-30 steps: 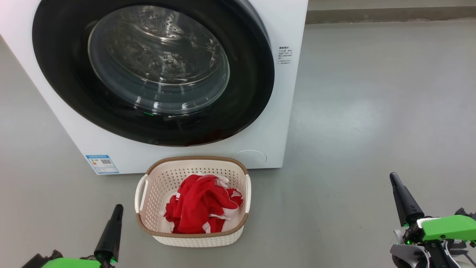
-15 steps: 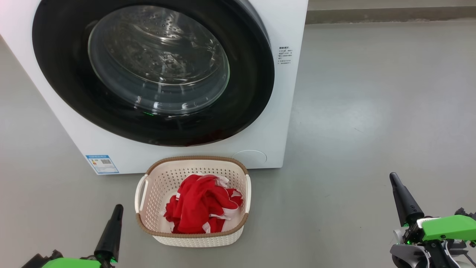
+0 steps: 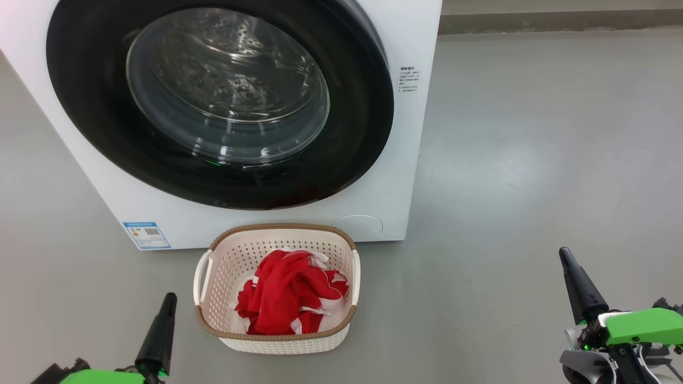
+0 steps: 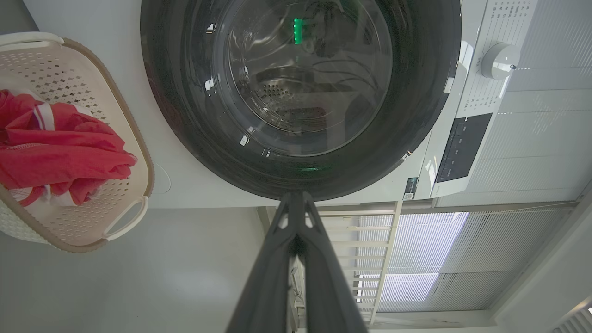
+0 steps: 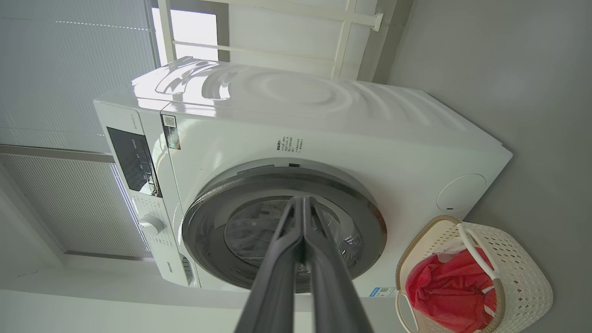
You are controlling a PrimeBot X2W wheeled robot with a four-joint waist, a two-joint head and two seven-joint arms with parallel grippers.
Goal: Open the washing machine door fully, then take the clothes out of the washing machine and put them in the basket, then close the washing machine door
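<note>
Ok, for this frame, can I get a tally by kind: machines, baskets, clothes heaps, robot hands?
Washing machine: 1, its door shut
Basket: 1
Heap of red clothes: 1, lying in the basket; separate garments cannot be told apart
Robot hands: 2, left hand and right hand, both shut and empty
Total: 5

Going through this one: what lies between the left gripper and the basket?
Nothing. In the head view only bare grey floor separates the left gripper from the basket.
</note>
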